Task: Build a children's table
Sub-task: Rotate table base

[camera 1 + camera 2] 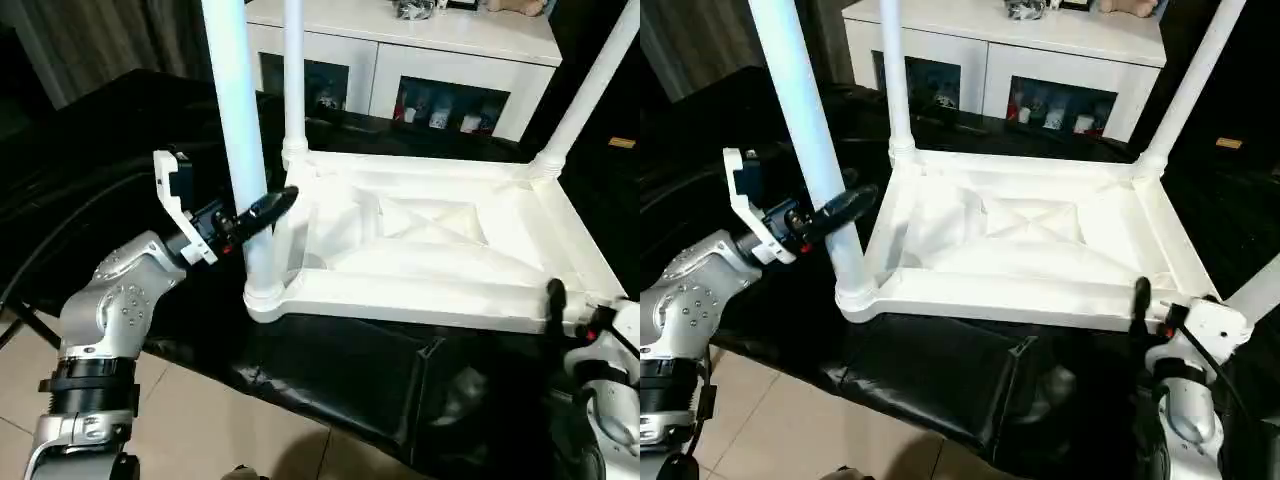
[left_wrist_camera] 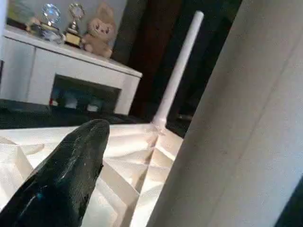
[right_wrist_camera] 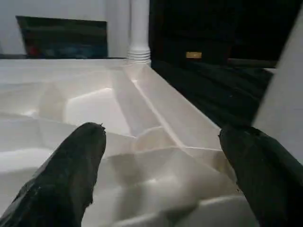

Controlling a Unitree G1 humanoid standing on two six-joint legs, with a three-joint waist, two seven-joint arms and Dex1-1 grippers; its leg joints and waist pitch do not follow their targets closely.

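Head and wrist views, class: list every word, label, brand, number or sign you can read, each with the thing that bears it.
No text can be read.
Upturned table top and its legs: plain white, no marking.
Trophies on the white cabinet: any engraving is too blurred to read.
Items behind the cabinet's glass doors: too small to read.

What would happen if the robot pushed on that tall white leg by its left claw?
The leg would probably hardly bend: it looks like thick stiff plastic. Being tall and thin, it might wobble in its socket. The upside-down table may slide, since it looks light.
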